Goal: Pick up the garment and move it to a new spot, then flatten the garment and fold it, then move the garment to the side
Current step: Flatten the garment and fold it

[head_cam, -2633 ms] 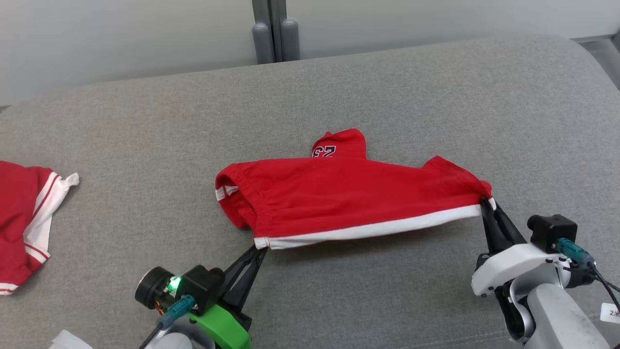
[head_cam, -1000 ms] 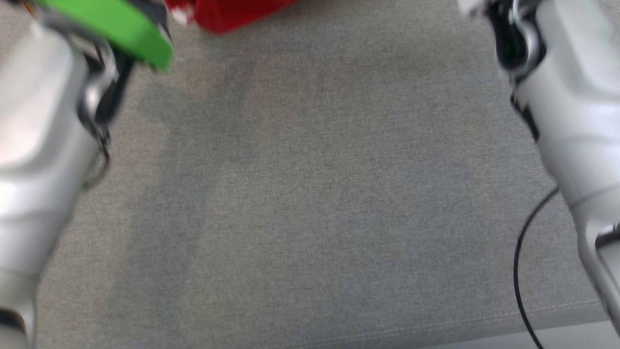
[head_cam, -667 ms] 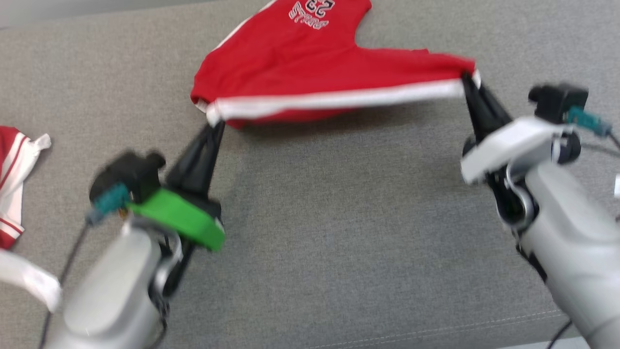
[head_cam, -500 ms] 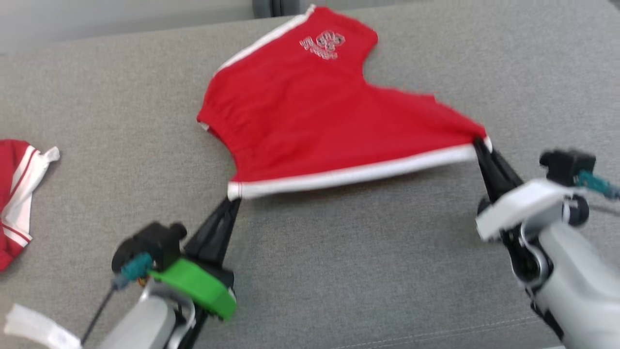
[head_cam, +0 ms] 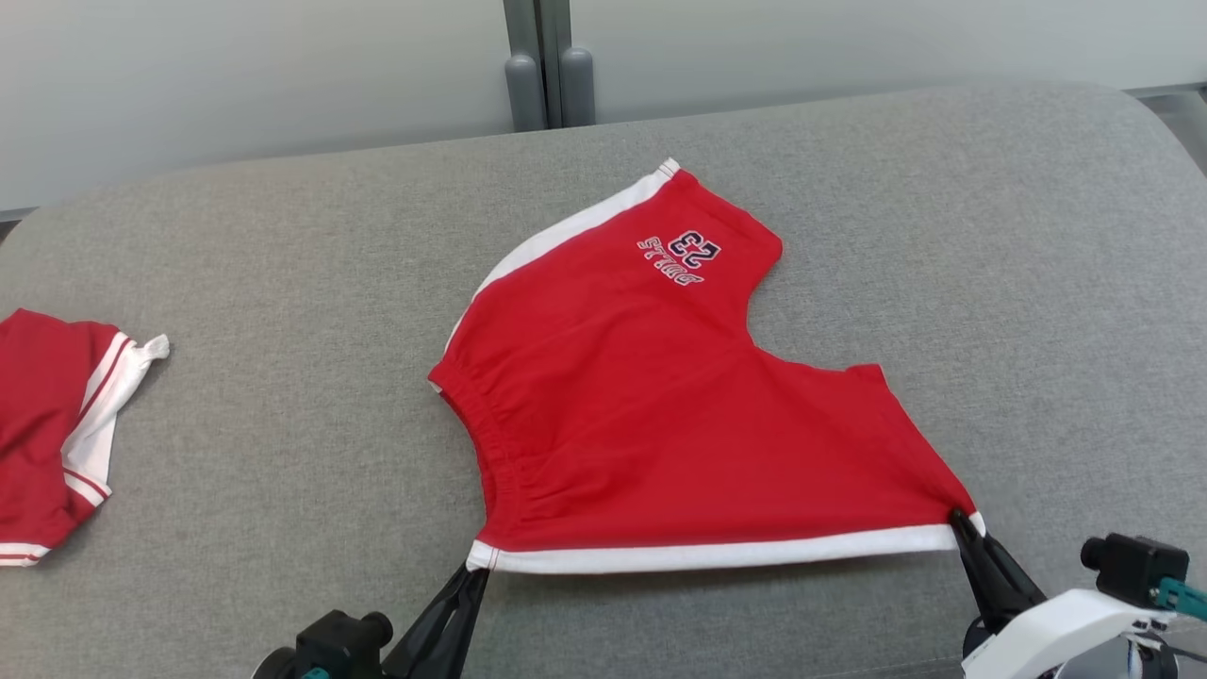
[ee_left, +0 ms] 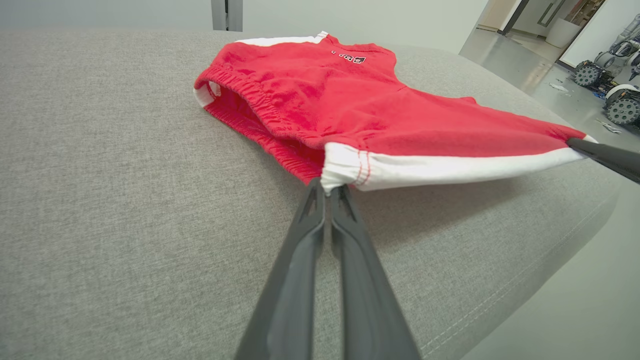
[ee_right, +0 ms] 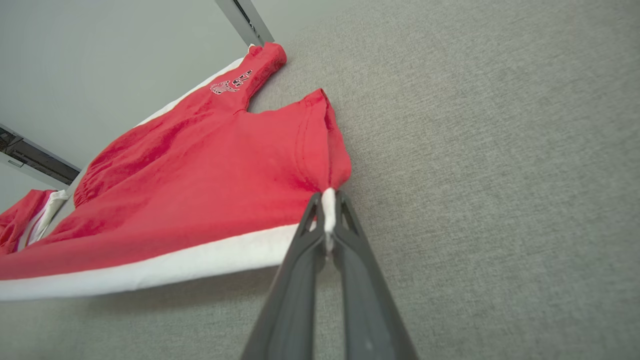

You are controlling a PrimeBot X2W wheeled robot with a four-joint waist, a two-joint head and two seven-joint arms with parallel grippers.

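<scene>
Stretching between the two claws, the red shorts (head_cam: 660,415) lie spread on the gray cushion (head_cam: 283,283), around its middle and reaching toward its near edge. The left claw (head_cam: 469,577) is clamped together on the near-left corner of the shorts, where the white stripe (head_cam: 717,556) meets the gathered waistband (head_cam: 481,424). In the left wrist view its two dark fingers (ee_left: 300,260) press against each other with the white cloth pinched at their tips. The right claw (head_cam: 962,523) is likewise closed on the other end of that stripe, at the leg's hem; the right wrist view shows a sliver of white cloth squeezed between its tips.

The stripe runs taut from one claw to the other and sits slightly off the cushion, with a shadow beneath it. The rest of the shorts rests flat farther back. The waistband faces the robot's left. The far leg points away from the robot, with a second white band along its left edge and a printed number 23 (head_cam: 688,253) near its hem.

A second red and white garment (head_cam: 47,424) lies well apart, at the cushion's left edge. Behind the cushion stands a pale wall (head_cam: 236,75) with a gray post (head_cam: 547,66).
</scene>
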